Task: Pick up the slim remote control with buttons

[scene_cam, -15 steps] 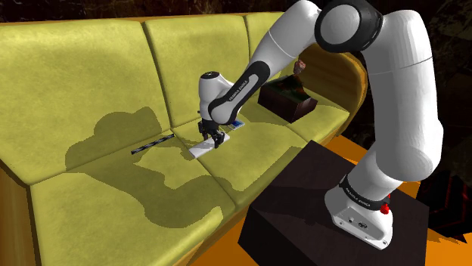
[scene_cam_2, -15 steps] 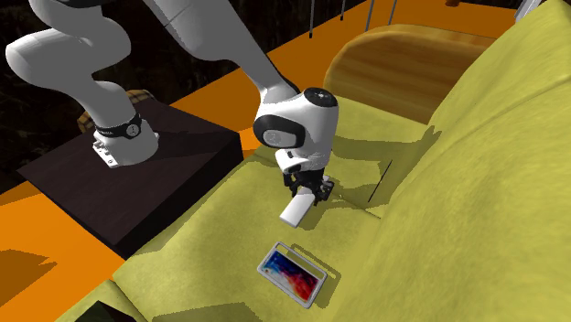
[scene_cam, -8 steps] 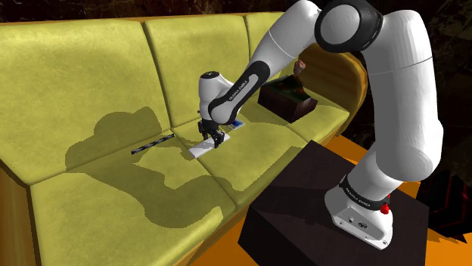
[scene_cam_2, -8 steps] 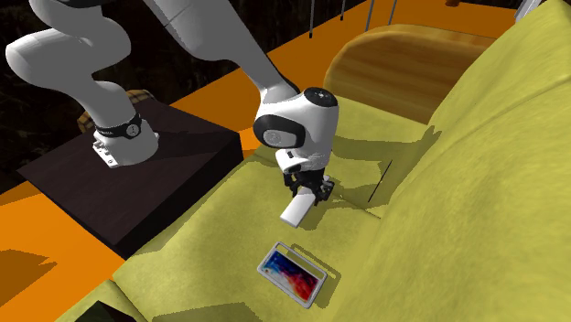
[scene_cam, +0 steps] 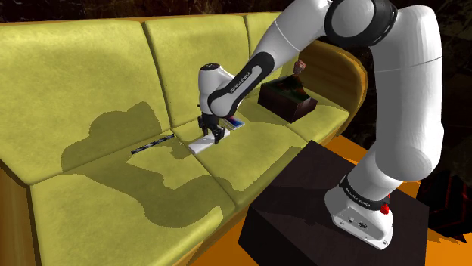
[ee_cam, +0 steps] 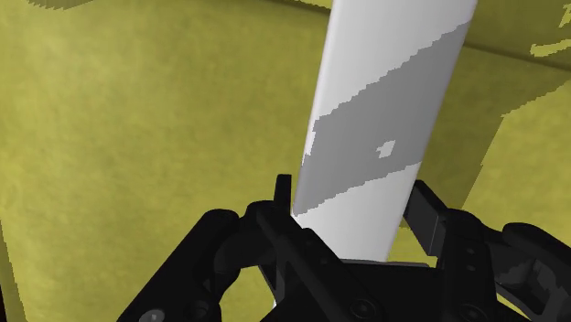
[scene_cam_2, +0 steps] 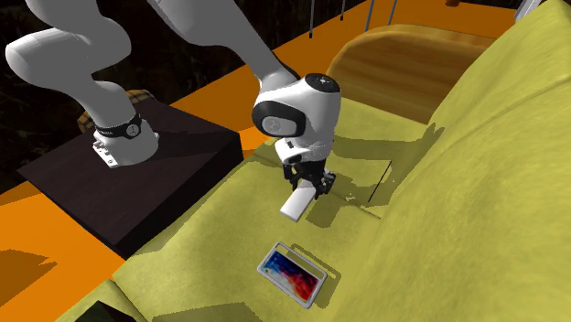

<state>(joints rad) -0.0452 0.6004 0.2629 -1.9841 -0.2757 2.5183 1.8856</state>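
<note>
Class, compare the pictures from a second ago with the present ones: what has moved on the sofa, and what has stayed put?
The pincer, shut on the white remote, rose a little, lifting the remote clear of the yellow-green sofa cushion; a shadow now shows beneath it. The phone, the thin dark stick and the dark box stayed put.

The remote (scene_cam_2: 296, 203) is a slim, plain white bar, partly shaded grey in the wrist view (ee_cam: 384, 119). The gripper (ee_cam: 352, 197) clasps its upper end. It slants downward, with its free end just over the sofa seat (scene_cam_2: 229, 229).
</note>
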